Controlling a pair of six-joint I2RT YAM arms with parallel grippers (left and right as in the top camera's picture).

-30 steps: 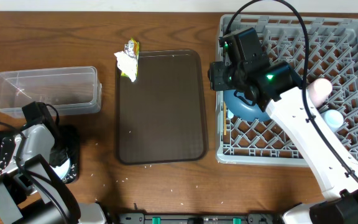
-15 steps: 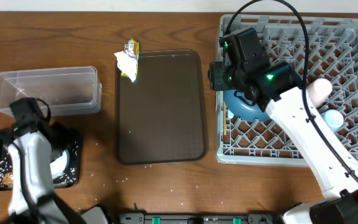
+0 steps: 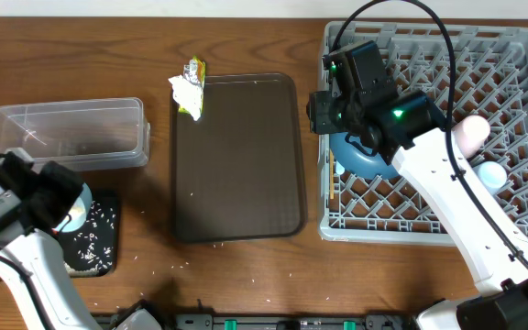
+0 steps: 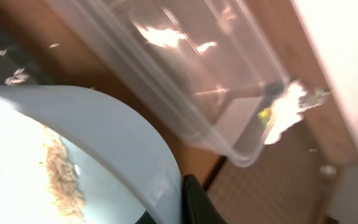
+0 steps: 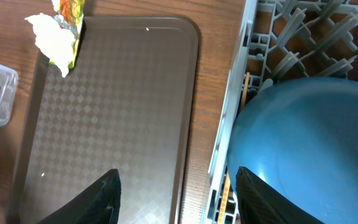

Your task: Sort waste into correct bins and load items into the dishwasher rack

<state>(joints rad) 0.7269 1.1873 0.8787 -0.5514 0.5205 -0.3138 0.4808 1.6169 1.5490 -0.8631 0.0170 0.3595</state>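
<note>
My left gripper (image 3: 60, 198) is shut on the rim of the white bowl (image 3: 74, 211), holding it tilted above the black tray (image 3: 97, 246), where loose rice (image 3: 90, 236) lies. In the left wrist view, rice grains (image 4: 62, 180) cling inside the bowl (image 4: 104, 143) and one black finger (image 4: 196, 202) presses its rim. The clear tub (image 3: 67, 133) stands just behind. The napkin (image 3: 185, 92) and the foil wrapper (image 3: 194, 69) lie at the brown tray's far left corner. My right gripper (image 5: 182, 202) hangs open over the rack's (image 3: 521, 55) left edge, beside the blue plate (image 5: 309, 143).
The brown serving tray (image 3: 236, 156) fills the table's middle. In the rack stand a pink cup (image 3: 471, 134) and a light blue cup (image 3: 492, 174), with a chopstick (image 5: 247, 87) along its left edge. Stray rice grains (image 3: 214, 244) dot the table near the front.
My left arm has swung left and lifted the bowl off the black tray, uncovering the rice on it. The right arm has not moved.
</note>
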